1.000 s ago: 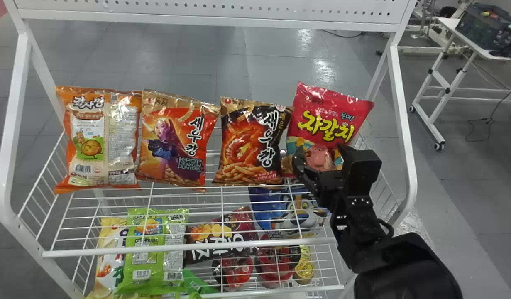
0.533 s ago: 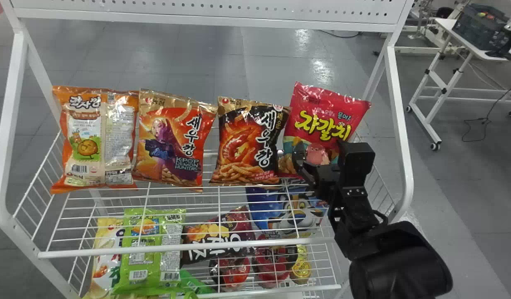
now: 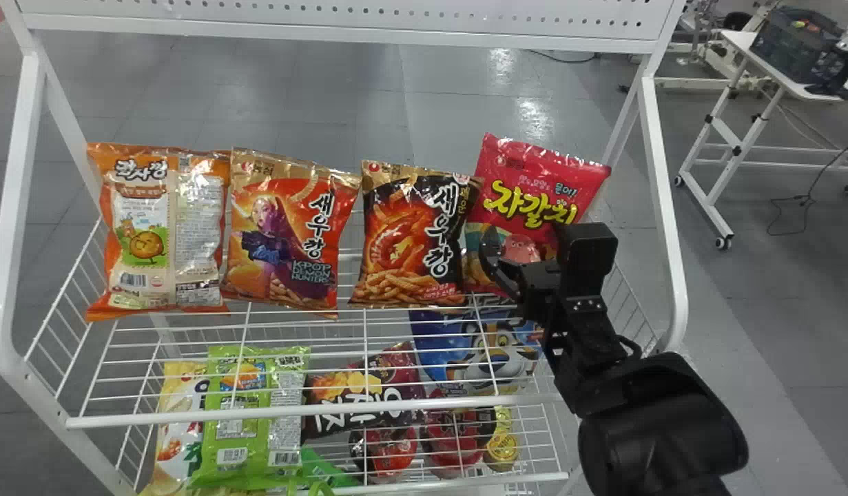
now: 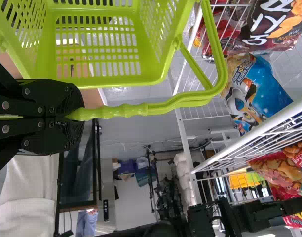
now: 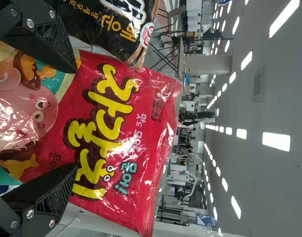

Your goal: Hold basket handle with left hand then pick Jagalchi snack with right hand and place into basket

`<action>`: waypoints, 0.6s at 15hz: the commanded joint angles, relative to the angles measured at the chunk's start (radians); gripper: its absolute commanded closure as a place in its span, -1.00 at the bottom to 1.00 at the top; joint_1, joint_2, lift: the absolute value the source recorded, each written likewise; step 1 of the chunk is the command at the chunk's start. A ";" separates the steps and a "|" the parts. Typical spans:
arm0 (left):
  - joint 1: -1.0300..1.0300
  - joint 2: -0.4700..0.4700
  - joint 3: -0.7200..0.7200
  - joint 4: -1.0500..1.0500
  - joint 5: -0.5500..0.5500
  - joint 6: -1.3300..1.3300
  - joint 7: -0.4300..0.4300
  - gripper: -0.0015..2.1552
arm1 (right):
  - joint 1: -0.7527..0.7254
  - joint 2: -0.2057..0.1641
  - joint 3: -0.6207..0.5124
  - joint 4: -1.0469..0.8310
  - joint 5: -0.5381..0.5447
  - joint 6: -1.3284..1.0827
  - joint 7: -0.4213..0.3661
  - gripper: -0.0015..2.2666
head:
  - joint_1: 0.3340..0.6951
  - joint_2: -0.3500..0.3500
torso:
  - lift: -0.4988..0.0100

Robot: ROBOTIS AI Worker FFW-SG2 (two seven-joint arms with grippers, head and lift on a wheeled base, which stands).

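One job looked done: left gripper [image 4: 74, 116] clamped on the basket handle [image 4: 122, 110]! At the rack's [image 3: 663, 207] right, the right gripper [image 5: 76, 118] straddled the Jagalchi snack [image 3: 534, 172], fingers apart; grasp and basket [image 4: 129, 81] drop remained.

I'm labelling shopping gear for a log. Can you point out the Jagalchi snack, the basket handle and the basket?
Jagalchi snack [image 3: 541, 182]: head view, upper front.
Handle [image 4: 124, 110]: left wrist view, grip stretch.
Basket [image 4: 149, 74]: left wrist view, rim corner.
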 commanded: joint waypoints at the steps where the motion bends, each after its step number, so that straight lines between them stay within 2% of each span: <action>1: -0.006 0.004 -0.004 0.013 -0.002 -0.007 0.000 0.59 | -0.003 0.002 0.001 0.008 -0.003 0.002 0.000 -0.87 | 1.00 -0.30 | 0.92; 4: -0.014 0.006 -0.007 0.030 -0.002 -0.010 0.000 0.59 | -0.023 0.001 -0.005 0.028 0.005 0.014 0.001 -0.74 | 1.00 -0.29 | 0.92; 6: -0.015 0.006 -0.009 0.036 -0.002 -0.016 0.000 0.59 | -0.037 0.001 -0.007 0.050 -0.003 0.048 0.029 -0.54 | 1.00 -0.30 | 0.92; 7: -0.015 0.006 -0.009 0.042 -0.002 -0.022 0.001 0.59 | -0.037 0.002 -0.007 0.050 -0.003 0.048 0.029 -0.35 | 1.00 -0.30 | 0.92; 8: -0.017 0.006 -0.009 0.048 -0.002 -0.028 0.001 0.59 | -0.033 0.002 -0.003 0.045 -0.004 0.045 0.030 -0.07 | 1.00 -0.30 | 0.92; 9: -0.017 0.004 -0.009 0.051 -0.002 -0.031 0.001 0.59 | -0.030 0.001 -0.007 0.041 -0.007 0.054 0.041 0.07 | 1.00 -0.30 | 0.92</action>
